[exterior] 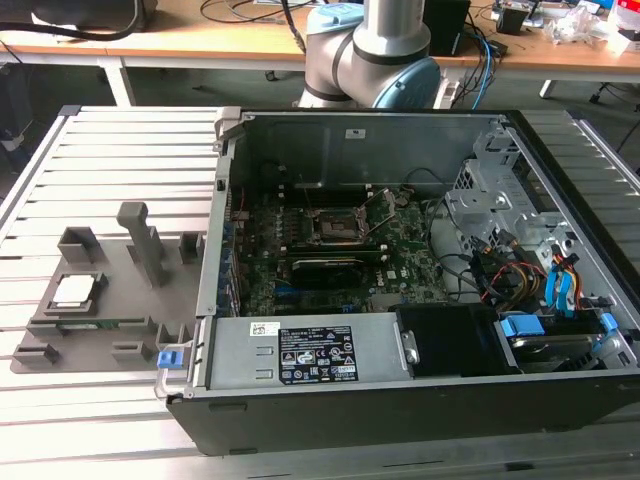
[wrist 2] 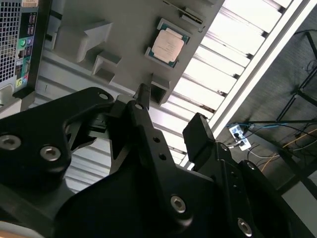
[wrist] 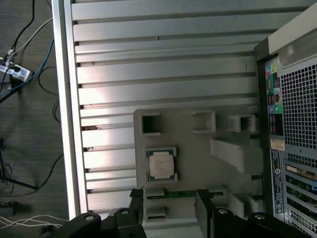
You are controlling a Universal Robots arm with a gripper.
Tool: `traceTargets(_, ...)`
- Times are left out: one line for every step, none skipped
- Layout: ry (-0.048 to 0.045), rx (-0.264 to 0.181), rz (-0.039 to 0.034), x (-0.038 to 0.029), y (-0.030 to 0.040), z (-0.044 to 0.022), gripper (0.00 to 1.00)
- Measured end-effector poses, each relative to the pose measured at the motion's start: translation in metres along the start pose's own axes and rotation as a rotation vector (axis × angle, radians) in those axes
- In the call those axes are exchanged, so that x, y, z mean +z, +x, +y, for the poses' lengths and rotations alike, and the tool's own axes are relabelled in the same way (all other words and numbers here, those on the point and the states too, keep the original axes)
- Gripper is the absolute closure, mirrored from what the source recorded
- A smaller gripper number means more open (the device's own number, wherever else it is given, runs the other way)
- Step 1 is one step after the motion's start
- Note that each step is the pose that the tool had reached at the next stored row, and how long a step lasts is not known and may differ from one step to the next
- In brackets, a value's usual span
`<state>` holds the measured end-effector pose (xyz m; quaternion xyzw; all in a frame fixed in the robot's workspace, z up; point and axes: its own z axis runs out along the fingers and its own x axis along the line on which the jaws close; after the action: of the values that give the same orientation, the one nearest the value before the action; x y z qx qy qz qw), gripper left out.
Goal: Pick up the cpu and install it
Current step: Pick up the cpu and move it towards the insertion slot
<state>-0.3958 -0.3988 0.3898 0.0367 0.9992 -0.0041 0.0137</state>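
While the cpu [wrist: 161, 164] sits in its grey tray [wrist: 188, 148], jaws wide apart, empty, lid print unreadable

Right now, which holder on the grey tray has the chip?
The flat square holder at the tray's end on the exterior view's left, farthest from the computer case: the silvery chip lies in it; its neighbours are raised blocks.

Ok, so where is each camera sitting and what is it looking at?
Exterior view: off the arm, looking down over the open computer case and grey holder; the arm stands beyond the case.
First wrist view: on the arm, looking down at the cpu in the holder; the open pincer shows.
Second wrist view: on the arm, looking past the pincer's fingers at that cpu.
All three share the cpu, holder and case.
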Motion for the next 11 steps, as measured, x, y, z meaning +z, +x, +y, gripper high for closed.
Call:
traceTargets(0.0,0.0,0.0001,0.0013,0.0001,0.0,0.46)
traceTargets(0.0,0.0,0.0001,0.0029,0.0001,0.0,0.46)
traceTargets(0.0,0.0,0.0,0.004,0.0001,0.0,0.46)
traceTargets(0.0,0.0,0.0001,0.0057,0.0002,0.0,0.46)
traceTargets(0.0001,0.0,0.0001,0.0067,0.0002,0.0,0.46)
traceTargets(0.0,0.0,0.0001,0.0077,0.0003,0.0001,0.46)
traceTargets(0.0,0.0,0.0,0.009,0.0003,0.0001,0.46)
traceTargets(0.0,0.0,0.0001,0.0098,0.0003,0.0001,0.46)
traceTargets(0.0,0.0,0.0001,0.0109,0.0004,0.0001,0.46)
traceTargets(0.0,0.0,0.0001,0.0125,0.0004,0.0001,0.46)
traceTargets(0.0,0.0,0.0001,0.0131,0.0004,0.0001,0.46)
